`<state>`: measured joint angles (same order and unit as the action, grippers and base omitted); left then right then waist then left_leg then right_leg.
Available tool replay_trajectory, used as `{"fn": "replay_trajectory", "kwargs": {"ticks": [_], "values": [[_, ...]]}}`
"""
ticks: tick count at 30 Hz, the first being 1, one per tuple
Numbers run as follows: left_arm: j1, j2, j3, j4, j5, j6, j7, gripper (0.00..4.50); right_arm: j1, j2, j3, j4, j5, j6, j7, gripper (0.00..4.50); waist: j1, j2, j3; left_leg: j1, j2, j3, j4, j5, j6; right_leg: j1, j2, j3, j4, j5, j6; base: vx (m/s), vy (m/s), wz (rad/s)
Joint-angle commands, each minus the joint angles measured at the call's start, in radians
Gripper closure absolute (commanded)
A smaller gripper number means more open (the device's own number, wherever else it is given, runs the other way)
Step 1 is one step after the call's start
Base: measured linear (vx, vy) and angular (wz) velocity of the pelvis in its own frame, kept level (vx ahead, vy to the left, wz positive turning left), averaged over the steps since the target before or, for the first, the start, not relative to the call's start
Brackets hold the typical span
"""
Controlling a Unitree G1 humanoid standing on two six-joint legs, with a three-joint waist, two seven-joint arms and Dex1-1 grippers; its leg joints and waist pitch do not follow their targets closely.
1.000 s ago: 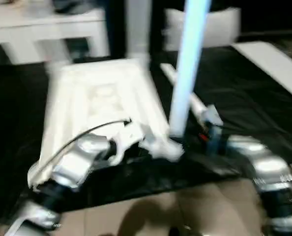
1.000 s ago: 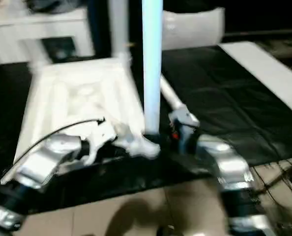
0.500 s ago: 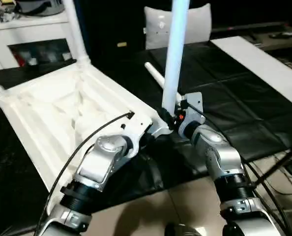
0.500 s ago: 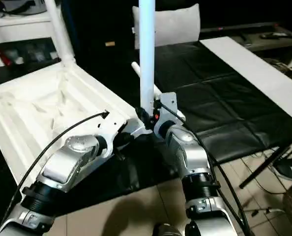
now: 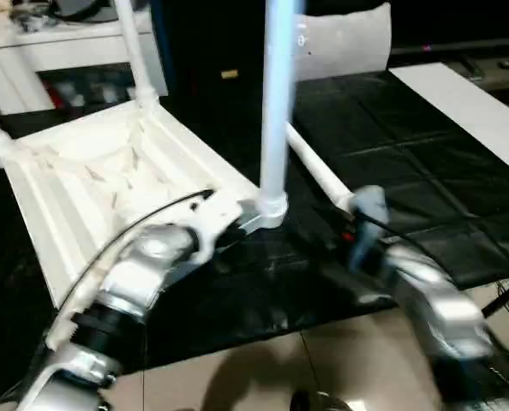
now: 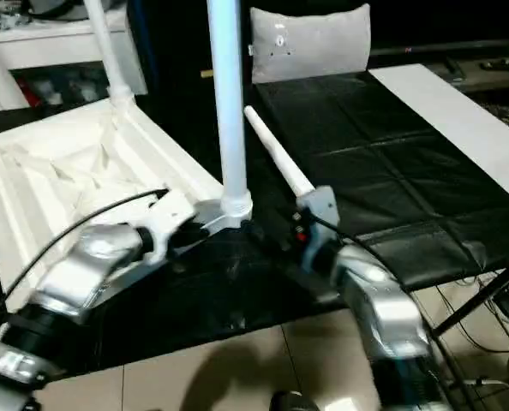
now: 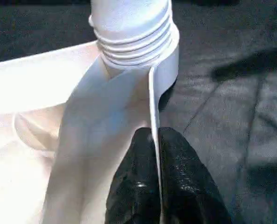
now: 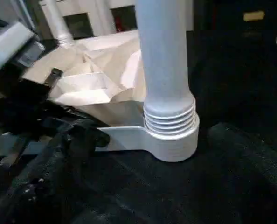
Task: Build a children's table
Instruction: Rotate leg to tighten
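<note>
Three legs stand in the top, one leg is left

The top [image 6: 74, 184] lies upside down on the black mat [image 6: 383, 154], ribs up. Near leg [image 6: 227, 103] stands upright in its corner socket [image 8: 171, 140], but some thread rings are visible above the socket, so I judge it is not screwed fully. Two far legs [image 5: 133, 51] also stand in their corners. The fourth leg [image 6: 276, 158] lies loose on the mat, just beside the top. Left gripper [image 7: 153, 140] pinches the thin rim of the top near the socket. Right gripper [image 6: 302, 231] is near the socket and holds nothing; its fingers are spread.
</note>
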<state>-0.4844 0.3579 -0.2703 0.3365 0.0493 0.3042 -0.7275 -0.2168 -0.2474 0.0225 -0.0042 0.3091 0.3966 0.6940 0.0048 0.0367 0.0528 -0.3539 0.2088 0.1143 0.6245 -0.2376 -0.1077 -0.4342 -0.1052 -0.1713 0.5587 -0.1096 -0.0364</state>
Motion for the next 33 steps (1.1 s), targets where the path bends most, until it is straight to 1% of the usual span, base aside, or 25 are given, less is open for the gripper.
{"fn": "replay_trajectory", "kwargs": {"ticks": [1, 7, 8, 9, 10, 11, 12, 13, 14, 15, 16, 17, 18, 19, 20, 21, 22, 23, 24, 25, 26, 27, 28, 31, 33], "values": [[-0.023, 0.025, 0.041, -0.011, -0.020, -0.059, -0.022, 3.85, 0.021, 0.002, -0.003, -0.049, -0.014, 0.024, -0.035, 0.00, 0.006, -0.008, -0.072, -0.020, -0.007, 0.022, -0.077, -0.143, 0.069, 0.086, -0.034, 0.035, -0.088, -0.523, 0.015, 0.000, 0.000, 0.00], [0.112, -0.068, 0.212, -0.189, -0.127, -0.042, 0.147, 3.48, 0.130, 0.040, 0.003, -0.201, -0.018, 0.077, -0.148, 0.00, 0.003, -0.014, -0.067, -0.020, -0.009, 0.028, -0.072, -0.170, 0.057, 0.080, -0.036, 0.023, -0.098, -0.566, 0.019, 0.000, 0.000, 0.00], [0.149, -0.093, 0.236, -0.236, -0.130, -0.046, 0.194, 3.48, 0.147, 0.047, 0.014, -0.217, -0.035, 0.075, -0.170, 0.00, 0.008, -0.010, -0.069, -0.055, -0.005, -0.007, -0.085, -0.181, 0.083, 0.111, -0.056, -0.001, -0.080, -0.543, 0.017, 0.000, 0.000, 0.00], [0.149, -0.093, 0.236, -0.236, -0.130, -0.046, 0.194, 3.48, 0.147, 0.047, 0.014, -0.217, -0.035, 0.075, -0.170, 0.00, 0.008, -0.010, -0.069, -0.055, -0.005, -0.007, -0.085, -0.181, 0.083, 0.111, -0.056, -0.001, -0.080, -0.543, 0.017, 0.000, 0.000, 0.00], [0.209, -0.145, 0.272, -0.321, -0.133, -0.014, 0.281, 3.48, 0.165, 0.063, 0.037, -0.223, -0.072, 0.040, -0.201, 0.00, 0.003, -0.010, -0.062, -0.079, -0.008, -0.044, -0.087, -0.216, 0.090, 0.124, -0.070, -0.028, -0.070, -0.536, 0.015, 0.004, -0.027, 0.30], [0.237, -0.176, 0.292, -0.362, -0.137, 0.008, 0.329, 3.48, 0.170, 0.072, 0.049, -0.219, -0.100, 0.012, -0.222, 0.00, -0.008, -0.009, -0.059, -0.082, 0.007, -0.060, -0.098, -0.233, 0.079, 0.128, -0.062, -0.036, -0.062, -0.504, 0.007, 0.014, -0.066, 0.49], [0.270, -0.213, 0.314, -0.408, -0.142, 0.034, 0.383, 3.48, 0.176, 0.081, 0.062, -0.214, -0.132, -0.022, -0.245, 0.00, -0.013, 0.007, -0.047, -0.082, 0.037, -0.099, -0.125, -0.337, 0.065, 0.130, -0.051, -0.028, -0.037, -0.466, 0.002, 0.014, -0.066, 0.49], [0.284, -0.226, 0.322, -0.426, -0.141, 0.041, 0.404, 3.48, 0.176, 0.085, 0.066, -0.212, -0.141, -0.028, -0.254, 0.00, -0.020, 0.009, -0.048, -0.069, 0.074, -0.158, -0.156, -0.445, 0.071, 0.120, -0.032, -0.001, 0.027, -0.384, -0.040, 0.024, -0.119, 0.62], [0.312, -0.253, 0.341, -0.465, -0.137, 0.055, 0.447, 3.48, 0.179, 0.093, 0.074, -0.209, -0.159, -0.040, -0.275, 0.00, -0.020, 0.011, -0.046, -0.057, 0.076, -0.170, -0.159, -0.473, 0.082, 0.106, -0.025, 0.018, 0.044, -0.335, -0.070, 0.030, -0.146, 0.69], [0.329, -0.267, 0.350, -0.486, -0.133, 0.061, 0.470, 3.48, 0.181, 0.096, 0.078, -0.209, -0.168, -0.044, -0.287, 0.00, -0.016, -0.011, -0.033, -0.077, 0.021, -0.143, -0.120, -0.485, 0.071, 0.105, -0.043, 0.043, 0.014, -0.369, -0.113, 0.030, -0.146, 0.69], [0.355, -0.272, 0.342, -0.521, -0.105, 0.072, 0.490, 3.48, 0.180, 0.091, 0.086, -0.207, -0.177, -0.020, -0.297, 0.00, 0.011, -0.035, -0.034, -0.044, -0.049, -0.084, -0.057, -0.389, 0.011, 0.087, -0.087, 0.013, -0.071, -0.630, -0.092, 0.047, -0.109, 0.74], [0.375, -0.276, 0.331, -0.546, -0.086, 0.075, 0.501, 3.48, 0.180, 0.089, 0.087, -0.203, -0.181, -0.013, -0.302, 0.00, 0.022, -0.073, -0.042, -0.048, -0.078, -0.034, 0.026, -0.178, 0.032, 0.088, -0.137, -0.021, -0.111, -0.823, 0.020, 0.029, -0.034, 0.38], [0.375, -0.276, 0.331, -0.546, -0.086, 0.075, 0.501, 3.48, 0.180, 0.089, 0.087, -0.203, -0.181, -0.013, -0.302, 0.00, 0.040, -0.069, -0.047, -0.061, -0.073, -0.026, 0.049, -0.105, 0.051, 0.101, -0.168, -0.014, -0.121, -0.831, 0.074, 0.027, -0.085, 0.54], [0.392, -0.276, 0.318, -0.563, -0.068, 0.077, 0.511, 3.48, 0.181, 0.098, 0.069, -0.210, -0.150, 0.043, -0.313, 0.00, 0.055, -0.085, -0.048, -0.060, -0.066, -0.017, 0.063, -0.061, 0.073, 0.101, -0.196, -0.001, -0.134, -0.812, 0.111, -0.005, -0.067, 0.54], [0.404, -0.281, 0.313, -0.576, -0.062, 0.083, 0.526, 3.48, 0.183, 0.107, 0.056, -0.217, -0.124, 0.075, -0.317, 0.00, 0.083, -0.073, -0.047, -0.064, -0.022, -0.025, 0.079, -0.050, 0.100, 0.119, -0.287, 0.055, -0.127, -0.728, 0.095, -0.017, -0.039, 0.75], [0.433, -0.283, 0.297, -0.595, -0.048, 0.089, 0.538, 3.48, 0.198, 0.110, 0.047, -0.239, -0.091, 0.092, -0.301, 0.00, 0.098, -0.060, -0.050, -0.037, 0.013, -0.029, 0.052, -0.049, 0.097, 0.112, -0.281, 0.111, -0.116, -0.683, 0.018, -0.014, 0.013, 0.59], [0.436, -0.283, 0.296, -0.597, -0.047, 0.090, 0.539, 3.48, 0.199, 0.110, 0.046, -0.241, -0.089, 0.093, -0.300, 0.00, 0.113, -0.063, -0.047, -0.022, 0.030, -0.028, 0.026, -0.053, 0.111, 0.111, -0.263, 0.113, -0.106, -0.636, -0.065, -0.025, 0.071, 0.14], [0.452, -0.283, 0.288, -0.609, -0.043, 0.097, 0.540, 3.48, 0.210, 0.112, 0.043, -0.246, -0.086, 0.082, -0.297, 0.00, 0.108, -0.032, -0.047, -0.032, 0.049, -0.031, -0.056, 0.001, 0.136, 0.125, -0.133, 0.038, -0.040, -0.464, -0.133, 0.000, 0.000, 0.00], [0.461, -0.285, 0.288, -0.612, -0.050, 0.090, 0.536, 3.48, 0.217, 0.116, 0.040, -0.245, -0.082, 0.078, -0.296, 0.00, 0.079, -0.024, -0.044, 0.026, 0.065, -0.019, -0.082, -0.063, 0.136, 0.068, -0.046, 0.020, 0.003, -0.356, -0.097, 0.005, 0.078, -0.03], [0.469, -0.287, 0.289, -0.614, -0.060, 0.083, 0.532, 3.48, 0.223, 0.120, 0.036, -0.243, -0.076, 0.075, -0.297, 0.00, 0.077, -0.021, -0.037, 0.031, 0.070, -0.017, -0.096, -0.154, 0.109, 0.062, -0.034, 0.030, 0.009, -0.325, -0.085, 0.002, 0.071, 0.14], [0.469, -0.287, 0.289, -0.614, -0.060, 0.083, 0.532, 3.48, 0.223, 0.120, 0.036, -0.243, -0.076, 0.075, -0.297, 0.00, 0.076, -0.036, -0.029, 0.035, 0.063, -0.010, -0.112, -0.392, -0.010, 0.064, -0.044, 0.079, -0.017, -0.284, -0.077, 0.002, 0.071, 0.14], [0.481, -0.290, 0.286, -0.621, -0.065, 0.099, 0.535, 3.48, 0.234, 0.116, 0.039, -0.249, -0.087, 0.070, -0.303, 0.00, 0.076, -0.036, -0.029, 0.035, 0.063, -0.010, -0.112, -0.392, -0.010, 0.064, -0.044, 0.079, -0.017, -0.284, -0.077, -0.032, 0.056, 0.18], [0.499, -0.288, 0.273, -0.624, -0.063, 0.097, 0.532, 3.48, 0.258, 0.111, 0.042, -0.268, -0.084, 0.063, -0.302, 0.00, 0.074, -0.040, -0.019, 0.046, 0.038, 0.006, -0.112, -0.529, -0.053, 0.060, -0.058, 0.109, -0.049, -0.416, -0.063, 0.000, 0.000, 0.00], [0.520, -0.263, 0.225, -0.621, -0.035, 0.078, 0.508, 3.48, 0.294, 0.107, 0.039, -0.294, -0.085, 0.047, -0.314, 0.00, 0.059, -0.050, -0.007, 0.054, 0.023, 0.002, -0.111, -0.575, -0.008, 0.065, -0.067, 0.107, -0.091, -0.706, 0.016, 0.000, 0.000, 0.00], [0.521, -0.256, 0.212, -0.622, -0.025, 0.061, 0.499, 3.48, 0.297, 0.112, 0.031, -0.299, -0.077, 0.065, -0.318, 0.00, 0.052, -0.053, -0.023, 0.037, 0.024, -0.005, -0.113, -0.484, 0.013, 0.091, -0.077, 0.109, -0.092, -0.701, 0.041, 0.000, 0.000, 0.00]]}}
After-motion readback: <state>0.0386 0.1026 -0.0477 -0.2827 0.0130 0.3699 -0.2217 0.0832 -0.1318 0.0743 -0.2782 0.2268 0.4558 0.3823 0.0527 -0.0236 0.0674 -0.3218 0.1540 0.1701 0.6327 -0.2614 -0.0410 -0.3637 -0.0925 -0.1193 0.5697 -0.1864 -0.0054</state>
